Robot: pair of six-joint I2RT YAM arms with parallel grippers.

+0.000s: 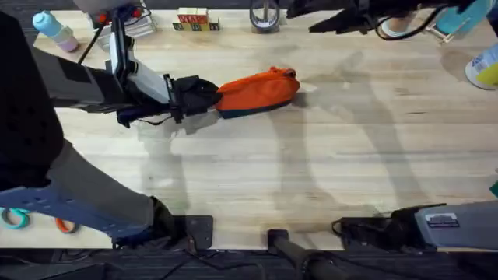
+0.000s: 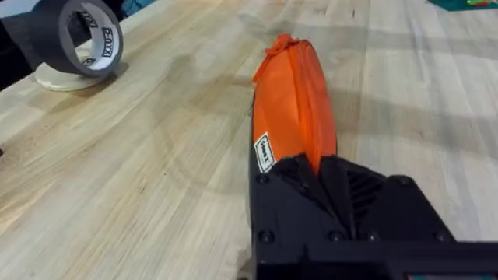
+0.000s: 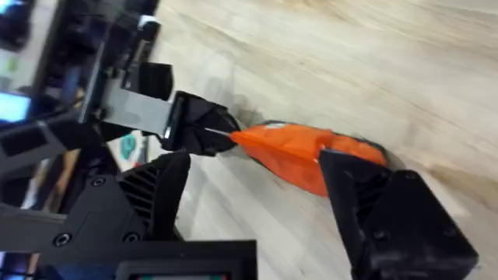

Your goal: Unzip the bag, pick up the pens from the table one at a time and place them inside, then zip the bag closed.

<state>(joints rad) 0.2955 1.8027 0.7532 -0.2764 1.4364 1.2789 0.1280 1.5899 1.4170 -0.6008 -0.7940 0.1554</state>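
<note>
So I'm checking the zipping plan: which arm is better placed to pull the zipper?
Probably the right: its open fingers hang free beyond the soft orange fabric pouch, while the left fingers are shut on the pouch's end.

The bag [image 2: 294, 101] is soft orange cloth, matt and faintly creased, with a dark base strip and a small white printed label sewn on its side. Beneath it, the table [image 2: 140, 187] is pale wood, smooth with visible plank grain. Left gripper [image 2: 334, 183], closed on the bag's end, looks matt black ribbed plastic.
</note>
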